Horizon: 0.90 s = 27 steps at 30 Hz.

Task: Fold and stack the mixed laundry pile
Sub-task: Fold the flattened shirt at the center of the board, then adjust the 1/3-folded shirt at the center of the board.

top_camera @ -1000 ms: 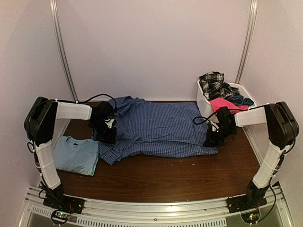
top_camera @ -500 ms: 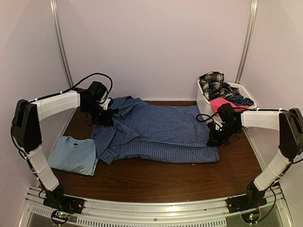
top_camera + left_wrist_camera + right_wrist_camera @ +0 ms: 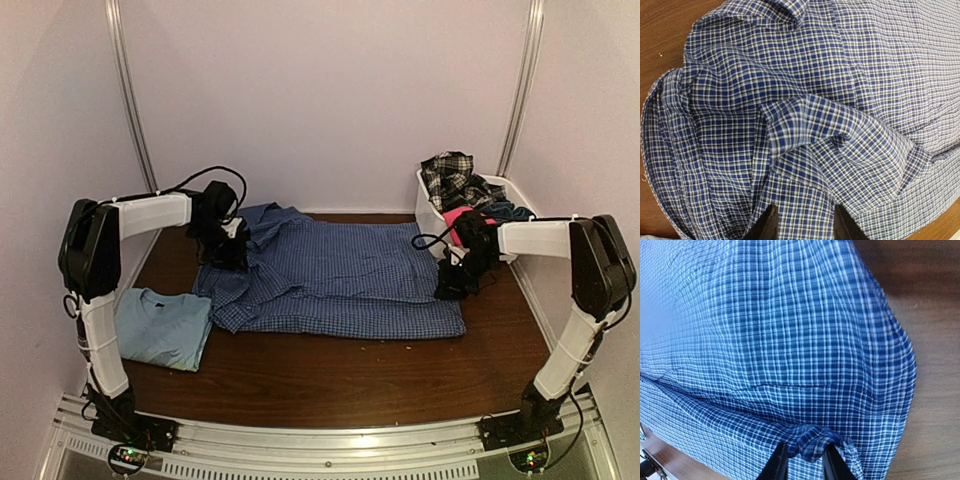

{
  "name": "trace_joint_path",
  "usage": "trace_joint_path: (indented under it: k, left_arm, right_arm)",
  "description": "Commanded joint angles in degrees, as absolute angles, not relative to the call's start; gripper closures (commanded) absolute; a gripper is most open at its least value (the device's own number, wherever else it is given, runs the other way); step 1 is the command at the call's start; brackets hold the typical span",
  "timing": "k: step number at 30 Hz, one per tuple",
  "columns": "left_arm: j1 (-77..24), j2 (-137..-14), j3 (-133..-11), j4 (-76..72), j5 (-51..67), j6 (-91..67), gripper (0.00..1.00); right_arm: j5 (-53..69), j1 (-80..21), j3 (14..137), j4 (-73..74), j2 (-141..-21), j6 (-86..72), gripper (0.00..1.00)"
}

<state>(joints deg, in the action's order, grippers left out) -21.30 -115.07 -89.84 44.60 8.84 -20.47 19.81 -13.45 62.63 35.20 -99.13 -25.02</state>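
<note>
- Since a second ago, the left arm has swung from the near left side of the shirt (image 3: 340, 275) to the middle of its left side. The right arm has shifted slightly toward the far side. The shirt now lies flatter and more square.
- Location: the shirt is spread across the middle of the table (image 3: 330, 385). A folded T-shirt (image 3: 160, 325) lies at the near left. The remaining garments sit in the basket (image 3: 428, 215) at the far right.
- Risk: if the right arm rises with cloth caught between its fingers, the hem is likely to drag and the flat spread is lost.
- Risk: the left corner stays rumpled, with overlapping ridges. A fold made over it probably turns out lumpy.
- Left gripper (image 3: 802, 222): fingers parted, cloth lying loose between them, nothing grasped.
- Right gripper (image 3: 805, 457): fingers slightly parted, a bunched fold of the shirt's right hem loose between them.
</note>
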Motion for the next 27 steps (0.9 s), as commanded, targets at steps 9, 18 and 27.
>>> trace_joint_path:
  k: [9, 18, 27]
  left_arm:
    - [-21.2, -93.9, -74.4, 44.8, 15.3, -16.5, 0.47]
    - [-28.7, -97.3, -66.4, 36.6, 18.8, -21.1, 0.53]
    - [-26.7, -100.3, -56.5, 37.2, 13.1, -22.0, 0.58]
  right_arm:
    - [20.7, -13.4, 63.6, 40.9, -86.5, -22.8, 0.54]
    - [29.0, -22.2, 55.7, 29.5, -91.2, -29.1, 0.66]
    - [24.9, -21.4, 48.8, 30.1, -96.6, -28.6, 0.68]
